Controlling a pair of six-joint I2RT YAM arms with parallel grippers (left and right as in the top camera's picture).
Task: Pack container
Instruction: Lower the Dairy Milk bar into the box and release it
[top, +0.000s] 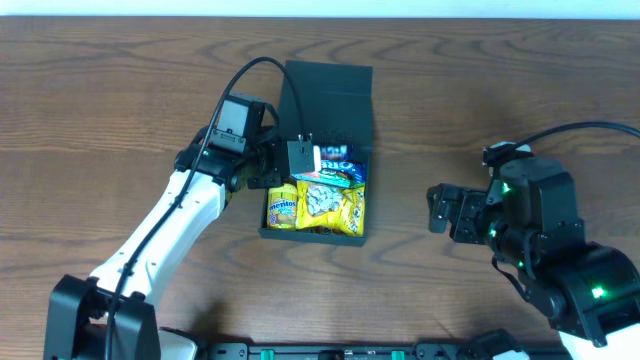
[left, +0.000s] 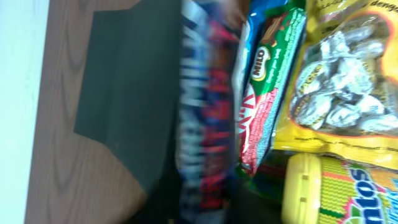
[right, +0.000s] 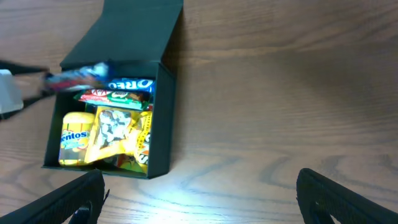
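Your left pincer (top: 303, 157) sits at the far left corner of the container (right: 163, 124), but none of the views shows its fingers cleanly, so you can't tell whether it is clamped or apart. A blue and red packet (left: 202, 112) is right at its tip, over the far end of the box. It is smeared with blur in both wrist views and only "MILK" can be made out in its print. The container stands mid-surface (top: 480, 90), with its lid (top: 330, 100) open and lying back on the far side. Inside you can read "MILO" on a green and red packet (left: 267, 81), "OREO" on a blue pack (right: 130, 84) at the far end, and "mentos" on a yellow tub (top: 283, 207) at the near left. A yellow bag (left: 348, 81) of silver-wrapped sweets fills the near right, its lettering cut off at the frame edge. Your right pincer (right: 199, 183) has its fingers spread wide apart with nothing between them, well right of the box, with bare wood between them.
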